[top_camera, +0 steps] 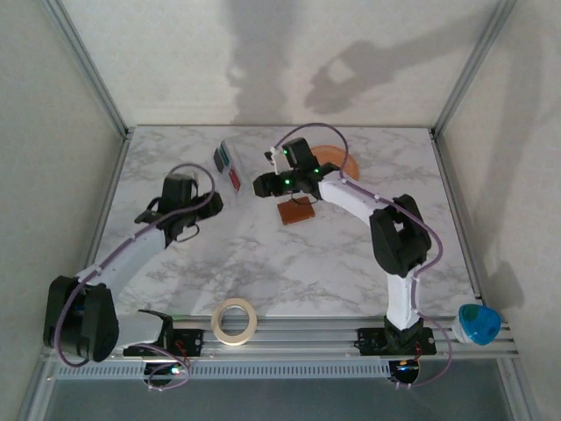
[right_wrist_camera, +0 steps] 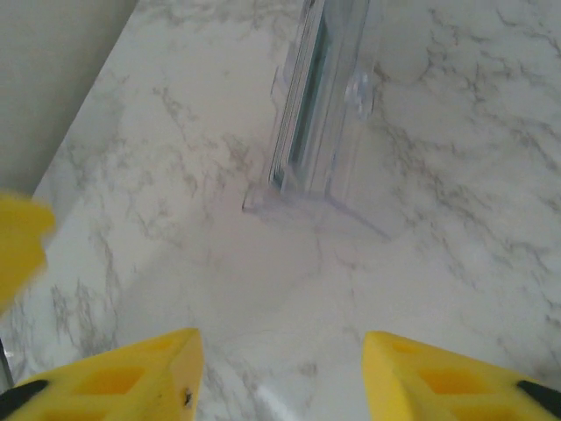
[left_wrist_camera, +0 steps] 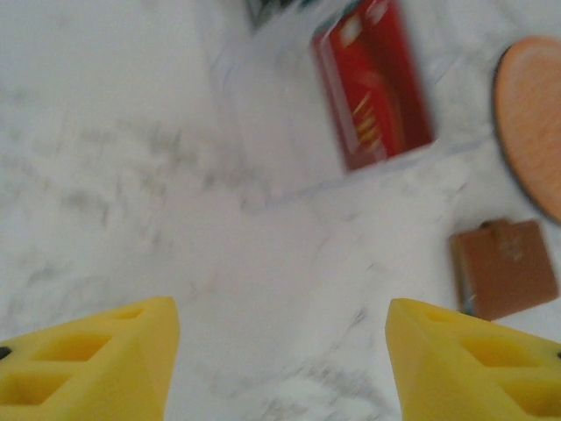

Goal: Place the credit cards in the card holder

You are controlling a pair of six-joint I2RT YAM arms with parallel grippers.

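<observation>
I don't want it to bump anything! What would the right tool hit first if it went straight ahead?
Probably the clear plastic sleeve. Between it and the right tool lies just bare marble table, though the tool's height above the table is hard to judge.

On the table (top_camera: 263, 263), the wallet (top_camera: 295, 212) lies just before the plate (top_camera: 349, 165). The sleeve (top_camera: 230, 167), cards (left_wrist_camera: 372, 83) in it, lies left of both. A tape roll (top_camera: 235, 320) sits at the near edge, well apart.

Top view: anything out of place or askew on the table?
Just the tape roll: it lies at the near edge, half over the metal rail. The card holder lies flat near the orange plate; nothing looks spilled or damaged.
</observation>
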